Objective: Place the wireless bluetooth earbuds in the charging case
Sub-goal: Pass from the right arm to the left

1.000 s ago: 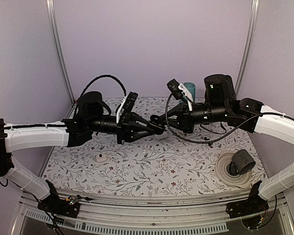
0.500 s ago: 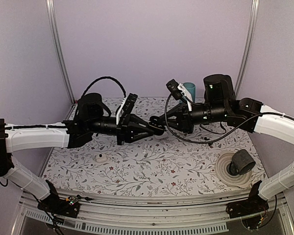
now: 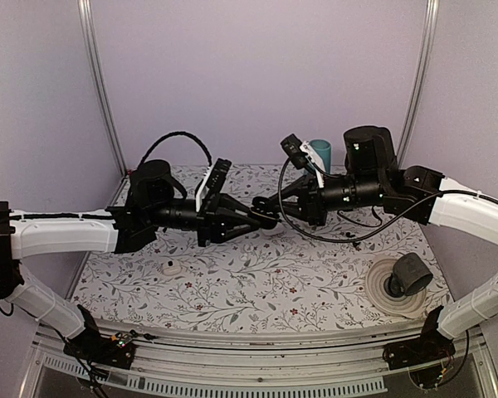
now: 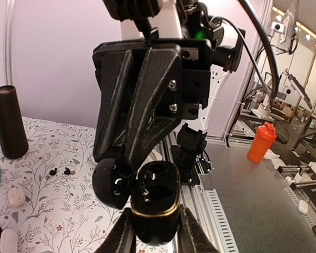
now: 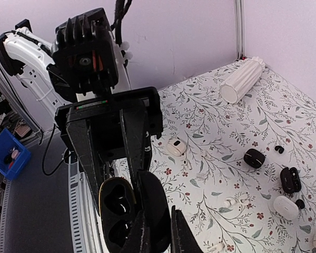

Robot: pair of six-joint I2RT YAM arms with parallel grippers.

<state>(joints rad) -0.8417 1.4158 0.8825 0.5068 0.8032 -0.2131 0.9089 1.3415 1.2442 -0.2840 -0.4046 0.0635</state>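
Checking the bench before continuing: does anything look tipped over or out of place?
Yes. A white ribbed cylinder lies on its side near a corner of the floral cloth, a black cylinder lies tipped on a white disc, and loose earbuds lie scattered on the cloth.

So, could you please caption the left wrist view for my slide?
Left gripper holds open black case; right gripper at its lid.
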